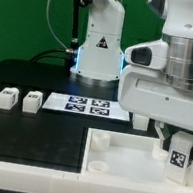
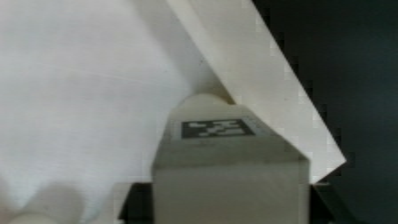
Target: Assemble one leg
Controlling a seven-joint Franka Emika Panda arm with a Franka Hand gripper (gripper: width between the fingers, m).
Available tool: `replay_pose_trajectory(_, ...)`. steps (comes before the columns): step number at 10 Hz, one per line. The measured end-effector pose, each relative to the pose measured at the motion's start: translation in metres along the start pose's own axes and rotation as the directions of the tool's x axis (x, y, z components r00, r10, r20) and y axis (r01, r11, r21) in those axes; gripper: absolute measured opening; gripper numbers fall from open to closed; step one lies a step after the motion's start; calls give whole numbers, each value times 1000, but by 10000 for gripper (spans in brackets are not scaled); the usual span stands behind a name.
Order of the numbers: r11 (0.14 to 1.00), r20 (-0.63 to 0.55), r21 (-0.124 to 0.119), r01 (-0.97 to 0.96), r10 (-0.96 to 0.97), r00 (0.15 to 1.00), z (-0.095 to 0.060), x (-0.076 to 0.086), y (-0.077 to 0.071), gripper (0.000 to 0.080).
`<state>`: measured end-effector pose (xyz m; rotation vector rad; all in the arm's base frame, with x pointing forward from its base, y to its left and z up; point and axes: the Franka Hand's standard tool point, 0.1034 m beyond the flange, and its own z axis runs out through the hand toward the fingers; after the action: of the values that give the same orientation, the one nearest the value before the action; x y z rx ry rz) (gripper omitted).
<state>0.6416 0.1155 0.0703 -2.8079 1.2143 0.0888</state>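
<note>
The leg [image 1: 181,151] is pinched by the claw [image 1: 178,164], with its tag facing outward. It is low over the tabletop [image 1: 63,165], at the corner on the exterior view's right. Three other legs [image 1: 5,96] stand on the bench [image 1: 27,73] near the marker board [image 1: 88,106].

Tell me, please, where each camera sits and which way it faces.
Exterior view: off the arm, at the table's near side, facing the arm's base; it shows the base, the wrist and the gripper holding the leg.
Wrist view: on the wrist, looking down past the held leg onto the white tabletop; the fingers cannot be told apart here.
Shared: the tagged leg and the tabletop.
</note>
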Motion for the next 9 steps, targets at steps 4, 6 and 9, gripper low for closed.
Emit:
replay_pose_trajectory(4, 672, 7, 66, -737, 739, 674, 2, 1, 3, 291)
replay_pose_trajectory(6, 534, 29, 62, -843, 844, 536, 1, 1, 3, 291)
replay_pose_trajectory(9, 759, 9, 62, -648, 648, 761, 3, -1, 2, 460)
